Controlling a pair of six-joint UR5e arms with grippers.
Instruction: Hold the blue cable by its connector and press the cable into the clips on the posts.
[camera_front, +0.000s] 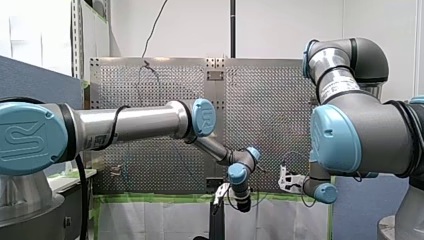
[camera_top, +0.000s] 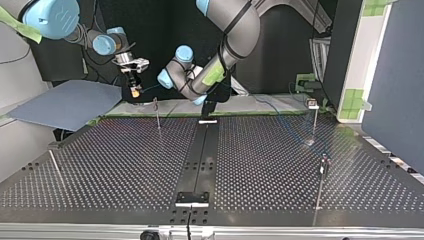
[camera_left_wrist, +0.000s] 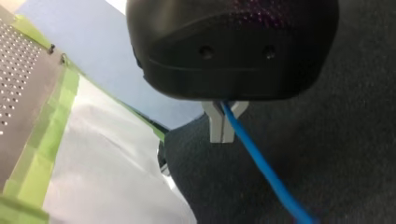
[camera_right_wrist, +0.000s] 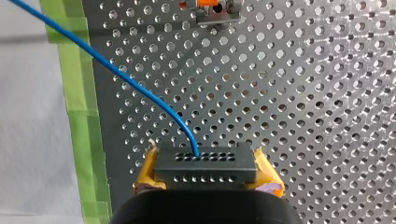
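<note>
Opposed front and top views, shared table (camera_top: 250, 165).

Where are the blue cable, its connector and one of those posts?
blue cable (camera_right_wrist: 116, 73): right wrist view, middle of its curve.
connector (camera_right_wrist: 205, 165): right wrist view, its black face.
post (camera_top: 320, 190): top view, middle of shaft.

In the left wrist view, the black body of my left gripper (camera_left_wrist: 223, 126) covers most of its fingers. Only the metal tips (camera_left_wrist: 214, 127) peek out. The blue cable (camera_left_wrist: 261, 163) goes up behind that body, and its other end runs off the picture. In the right wrist view the cable also runs off the picture. A clip (camera_right_wrist: 212, 11) with an orange bit is cut off there. In the top view the clips on the posts (camera_top: 314, 120) are too small to make out.
</note>
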